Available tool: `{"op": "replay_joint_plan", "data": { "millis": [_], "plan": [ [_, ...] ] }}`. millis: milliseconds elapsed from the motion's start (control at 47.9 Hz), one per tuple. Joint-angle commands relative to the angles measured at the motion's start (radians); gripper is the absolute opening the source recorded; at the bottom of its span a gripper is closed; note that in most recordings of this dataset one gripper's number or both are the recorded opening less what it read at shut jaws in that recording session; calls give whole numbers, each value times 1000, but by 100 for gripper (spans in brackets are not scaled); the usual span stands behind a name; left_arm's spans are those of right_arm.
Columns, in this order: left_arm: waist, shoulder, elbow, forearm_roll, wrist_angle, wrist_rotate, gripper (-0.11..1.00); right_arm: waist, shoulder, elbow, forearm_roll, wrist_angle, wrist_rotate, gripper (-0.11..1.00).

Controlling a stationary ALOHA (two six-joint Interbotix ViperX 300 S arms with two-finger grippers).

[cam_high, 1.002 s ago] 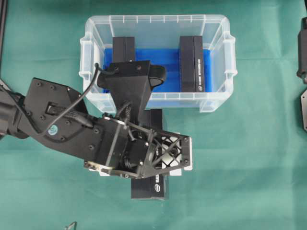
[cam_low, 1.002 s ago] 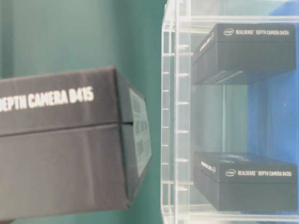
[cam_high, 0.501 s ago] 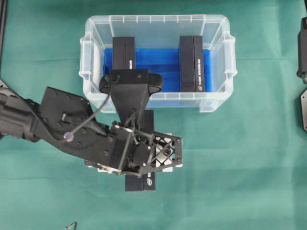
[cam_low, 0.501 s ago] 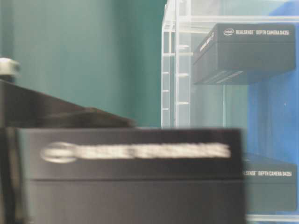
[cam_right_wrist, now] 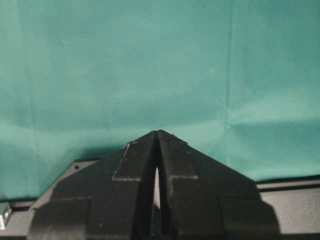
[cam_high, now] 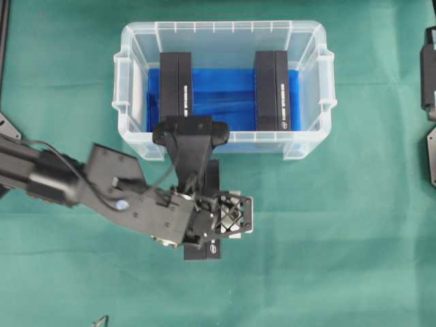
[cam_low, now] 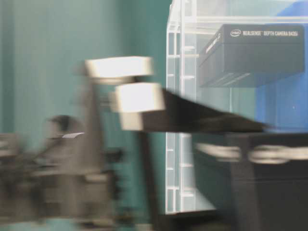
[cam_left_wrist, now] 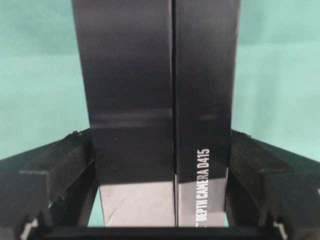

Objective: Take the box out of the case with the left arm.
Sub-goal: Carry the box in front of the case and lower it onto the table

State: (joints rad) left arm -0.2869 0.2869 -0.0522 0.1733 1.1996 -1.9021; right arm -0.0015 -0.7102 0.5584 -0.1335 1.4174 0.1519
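Two boxes (cam_high: 176, 85) stand in the case (cam_high: 221, 30); left pincer (cam_left_wrist: 159, 165) clamps a third box (cam_left_wrist: 160, 90) outside.

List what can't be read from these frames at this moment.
- Table-level: left arm and held box motion-blurred; lettering unreadable.
- Overhead: the arm hides most of the held box; table contact unclear.
- Right gripper: only shut fingertips visible; arm cut off overhead.
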Motion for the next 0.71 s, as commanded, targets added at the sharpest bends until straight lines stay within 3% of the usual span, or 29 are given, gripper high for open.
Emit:
{"op": "replay_joint_plan", "data": {
  "millis": [0, 250, 459, 689],
  "plan": [
    [0, -12, 18, 6, -58, -2, 62, 0, 0, -11, -3, -5, 0, 2],
    [2, -6, 107, 6, -138, -2, 62, -2, 2, -9, -5, -3, 2, 2],
    [2, -20, 137, 6, -235, 0, 62, 0, 2, -9, -9, -5, 0, 2],
    [6, -21, 141, 6, -250, 5, 62, -2, 2, -9, -25, -6, 0, 2]
  ]
}}
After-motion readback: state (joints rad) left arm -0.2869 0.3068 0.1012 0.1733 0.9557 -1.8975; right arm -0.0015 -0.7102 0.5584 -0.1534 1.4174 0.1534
